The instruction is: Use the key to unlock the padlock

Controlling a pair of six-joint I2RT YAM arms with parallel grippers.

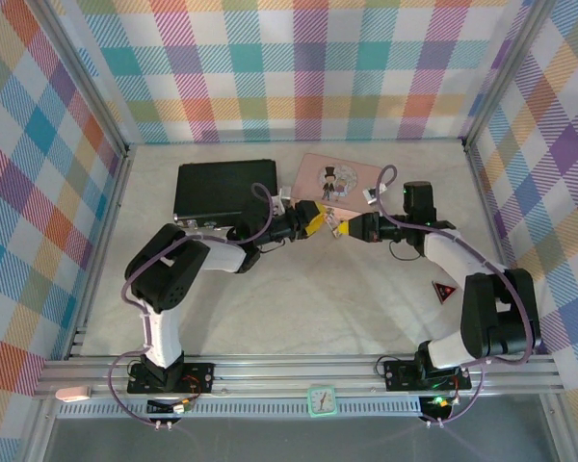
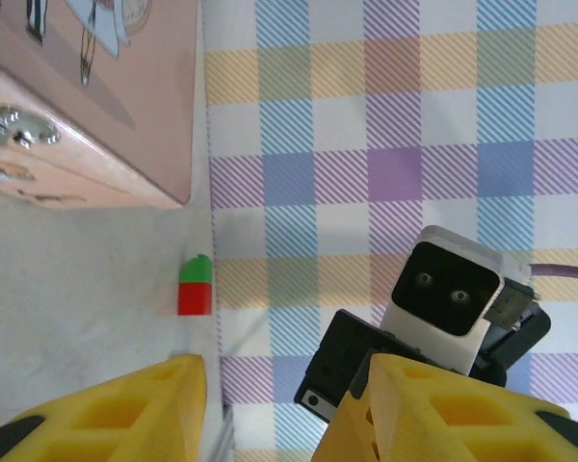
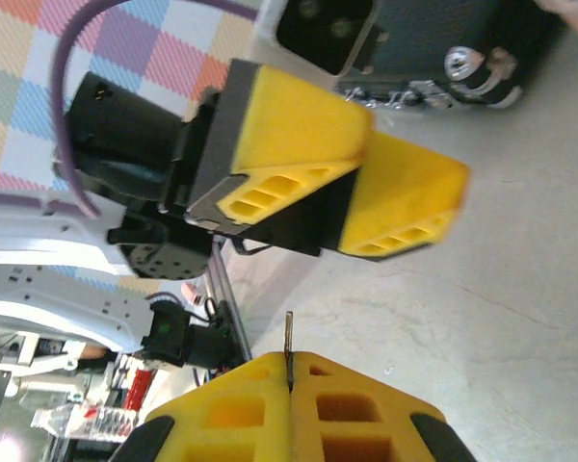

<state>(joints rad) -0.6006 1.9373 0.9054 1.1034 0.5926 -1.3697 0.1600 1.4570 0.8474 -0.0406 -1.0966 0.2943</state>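
My right gripper (image 3: 289,361) is shut on the key (image 3: 289,332), whose thin dark blade sticks out between its yellow fingertips. It points toward the left gripper's yellow fingers (image 3: 289,125), which hang close to it over the table. In the left wrist view my left gripper (image 2: 281,385) is open, with nothing between its fingers. From above, the left gripper (image 1: 313,221) and the right gripper (image 1: 345,228) nearly meet tip to tip at the table's middle. The padlock is hidden.
A pink tin (image 1: 332,178) with a silver clasp (image 2: 19,128) lies just behind the grippers. A black case (image 1: 222,188) sits to its left. A small red and green block (image 2: 195,286) rests by the checked wall. White tabletop (image 1: 308,308) stretches in front.
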